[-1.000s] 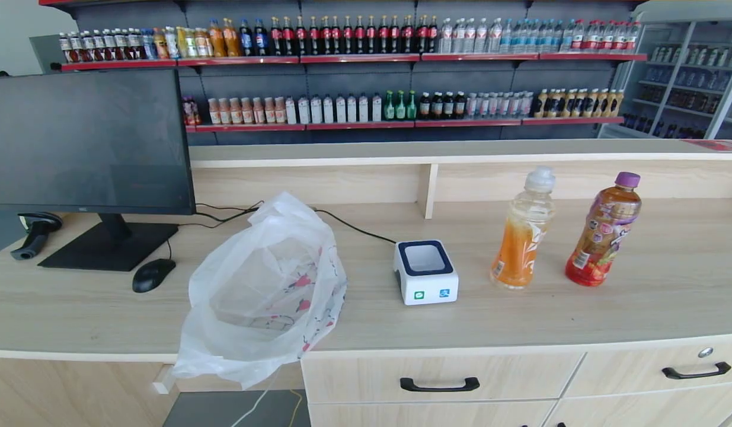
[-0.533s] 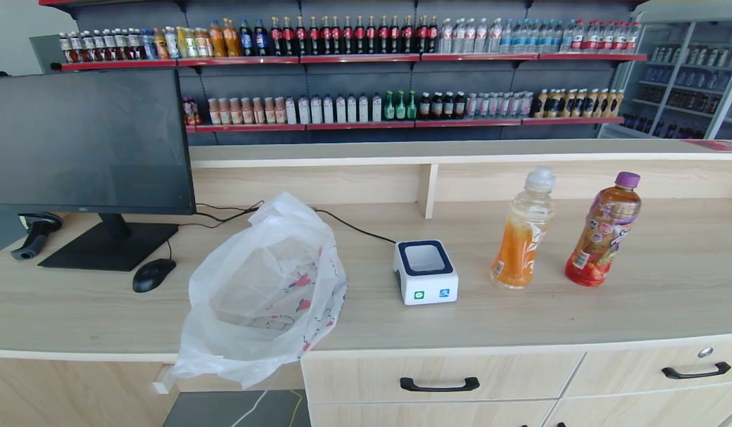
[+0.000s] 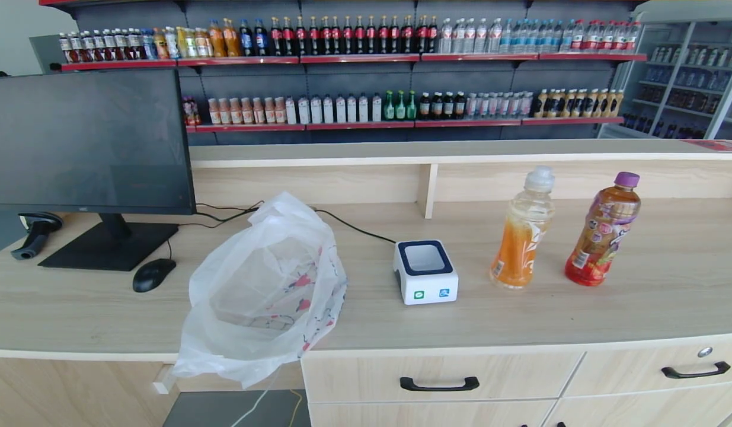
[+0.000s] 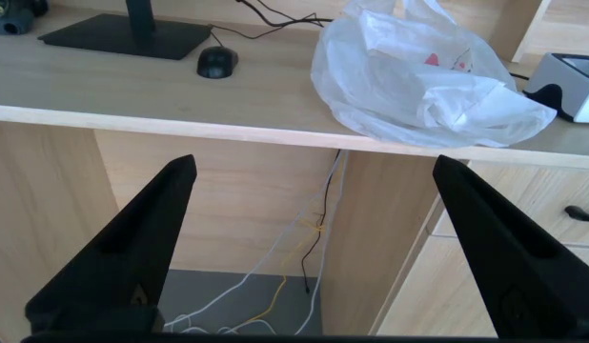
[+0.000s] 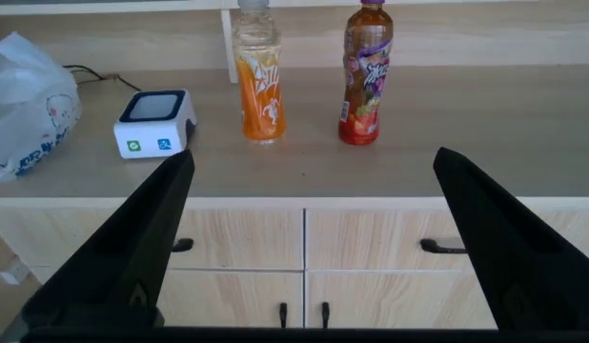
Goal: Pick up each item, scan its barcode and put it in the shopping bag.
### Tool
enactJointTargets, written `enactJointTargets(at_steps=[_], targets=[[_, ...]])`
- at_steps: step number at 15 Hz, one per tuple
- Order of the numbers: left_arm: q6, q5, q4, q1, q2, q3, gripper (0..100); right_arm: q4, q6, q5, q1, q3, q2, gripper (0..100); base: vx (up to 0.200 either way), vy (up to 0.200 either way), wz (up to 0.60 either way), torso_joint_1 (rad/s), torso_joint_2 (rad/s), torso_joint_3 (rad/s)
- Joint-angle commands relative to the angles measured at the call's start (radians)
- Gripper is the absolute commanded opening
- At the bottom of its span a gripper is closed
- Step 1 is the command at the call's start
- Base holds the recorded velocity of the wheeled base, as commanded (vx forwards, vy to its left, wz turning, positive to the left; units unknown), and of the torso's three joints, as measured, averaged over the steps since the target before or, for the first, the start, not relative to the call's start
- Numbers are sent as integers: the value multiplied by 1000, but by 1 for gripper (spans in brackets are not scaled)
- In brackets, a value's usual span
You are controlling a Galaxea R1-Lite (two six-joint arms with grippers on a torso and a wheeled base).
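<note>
Nothing has moved since the earlier frames: bag, scanner and both bottles stand as before. Shopping bag (image 3: 265, 290), white translucent plastic with red print, slumps on the counter (image 3: 638, 296) left of centre. Its near fold hangs over the counter's near edge, and its inside is hazy behind the film. Barcode scanner (image 3: 425, 271), a white box with a dark-framed window, sits just right of the bag, with one green and one blue icon on its near face. Orange juice bottle (image 3: 523, 231), white-capped, and purple-capped red drink bottle (image 3: 604, 231) stand upright farther right, near each other but apart; their label print is too small to read. My left gripper (image 4: 314, 167) and my right gripper (image 5: 314, 157) are both released, fingers spread wide, in front of the counter and above its top. The finger bases are cut off by the frame edge.
</note>
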Motion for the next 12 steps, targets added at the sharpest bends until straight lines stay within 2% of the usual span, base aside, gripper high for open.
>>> enactJointTargets(at_steps=[1, 3, 5, 7, 9, 12], targets=[[0, 1, 0, 0, 0, 0, 100, -236, -1, 0, 1, -54, 353, 100, 0, 0, 0, 0, 0, 0], [0, 1, 0, 0, 0, 0, 100, -546, -4, 0, 1, -25, 567, 100, 0, 0, 0, 0, 0, 0], [0, 1, 0, 0, 0, 0, 100, -937, -7, 0, 1, 7, 805, 100, 0, 0, 0, 0, 0, 0], [0, 1, 0, 0, 0, 0, 100, -1225, -12, -2, 1, -1, 998, 100, 0, 0, 0, 0, 0, 0], [0, 1, 0, 0, 0, 0, 100, -1362, -21, -2, 22, -4, 1118, 100, 0, 0, 0, 0, 0, 0], [0, 1, 0, 0, 0, 0, 100, -1440, -13, -2, 41, -18, 1219, 100, 0, 0, 0, 0, 0, 0]])
